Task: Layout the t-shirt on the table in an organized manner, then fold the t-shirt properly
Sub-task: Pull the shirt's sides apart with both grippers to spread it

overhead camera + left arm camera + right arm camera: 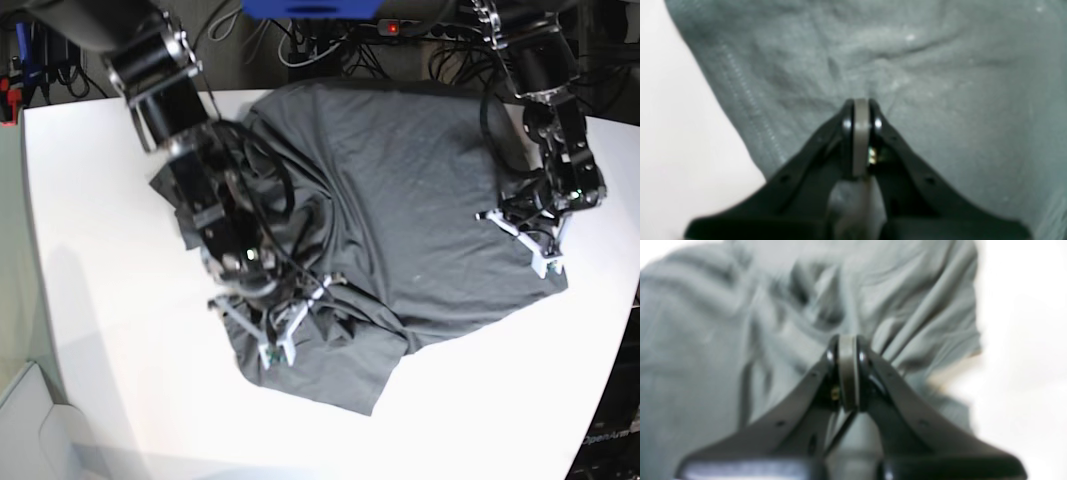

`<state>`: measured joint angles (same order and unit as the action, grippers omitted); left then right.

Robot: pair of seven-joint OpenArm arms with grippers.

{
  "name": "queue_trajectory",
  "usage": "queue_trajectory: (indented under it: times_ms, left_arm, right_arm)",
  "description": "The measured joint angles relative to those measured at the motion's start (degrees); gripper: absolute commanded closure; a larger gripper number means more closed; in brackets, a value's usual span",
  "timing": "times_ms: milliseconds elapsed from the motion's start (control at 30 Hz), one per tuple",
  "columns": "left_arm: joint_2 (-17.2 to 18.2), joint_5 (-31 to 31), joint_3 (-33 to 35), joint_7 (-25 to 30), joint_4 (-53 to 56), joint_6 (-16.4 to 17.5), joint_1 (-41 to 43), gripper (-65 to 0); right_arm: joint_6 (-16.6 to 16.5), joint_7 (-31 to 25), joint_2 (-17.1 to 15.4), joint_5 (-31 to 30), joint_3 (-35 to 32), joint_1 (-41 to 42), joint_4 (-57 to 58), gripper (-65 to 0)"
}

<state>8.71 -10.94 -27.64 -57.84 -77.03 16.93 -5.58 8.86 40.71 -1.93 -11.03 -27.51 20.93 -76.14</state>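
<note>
Across the middle of the white table, a dark charcoal-grey t-shirt lies rumpled and only partly spread, its broad upper portion fairly smooth while the lower left bunches into deep folds.

At lower left of the base view, the right gripper moves above that bunched cloth; its wrist camera shows the jaws drawn together, gathered ridges of fabric fanning out from the tips. Whether a pinch of cloth sits between them cannot be told from the blurred frame.

At centre right of the same view, the left gripper sits low over the shirt's right edge, jaws likewise together, with a stitched hem running down the left of its own wrist view. Again, no caught fabric is clearly visible.

The shirt looks far from laid out. The likely risk: if either tool has no real hold, a pull would slide over the cotton and leave it crumpled; if the right one has caught several layers, a drag could twist the garment further or haul it toward the table's near edge.
</note>
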Motion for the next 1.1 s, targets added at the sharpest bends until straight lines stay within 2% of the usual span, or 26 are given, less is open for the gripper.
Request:
queue_trajectory:
  times_ms: [100, 200, 267, 433, 500, 600, 700, 800, 900, 1100]
  left_arm:
    - [0.04, 0.33, 0.0, 0.0, 0.0, -0.02, -0.02, -0.4]
    - [0.02, 0.35, 0.0, 0.02, 0.0, -0.02, 0.0, -0.4]
    - [0.04, 0.35, -0.02, -0.02, 0.0, 0.0, 0.0, -0.4]
    - [0.0, 0.44, -0.02, 0.0, 0.0, 0.0, -0.02, -0.4]
    - [0.02, 0.44, -0.02, -0.04, 0.0, -0.02, 0.0, -0.4]
    - [0.02, 0.35, -0.02, -0.02, 0.0, 0.0, 0.09, -0.4]
    - [0.02, 0.35, -0.02, -0.02, 0.0, 0.0, 0.0, -0.4]
    - [0.02, 0.44, -0.02, -0.04, 0.0, 0.0, 0.02, -0.4]
    - [0.02, 0.39, -0.02, -0.04, 0.0, 0.0, -0.04, -0.4]
    - [-0.11, 1.05, -0.02, -1.09, 0.11, -0.02, -2.08, -0.4]
  right_arm:
    - [-0.66, -0.94, 1.25, 0.09, 0.07, 4.79, 8.79, 0.0]
    - [-4.11, -4.22, 2.16, -0.44, -0.2, 8.57, 17.4, 0.0]
    - [-4.13, -7.02, 2.36, -0.2, -0.11, 11.21, 23.47, 0.0]
    - [-3.96, -16.04, 1.9, -0.04, 0.07, 14.47, 37.11, 0.0]
    - [-4.13, -22.67, 1.95, 0.02, 0.0, 14.99, 42.27, 0.0]
    - [-4.2, -25.31, 2.4, 0.04, -0.02, 18.23, 49.27, 0.0]
    - [-4.59, -32.15, 1.53, 0.04, 0.02, 18.58, 53.18, 0.0]
    - [-5.11, -33.35, 0.37, -0.17, 2.84, 18.93, 54.69, 0.0]
    - [-5.07, -33.33, -2.27, 0.09, 5.81, 19.06, 54.9, 0.0]
    - [-4.52, -33.16, -7.13, 0.11, 6.88, 19.04, 55.1, 0.0]
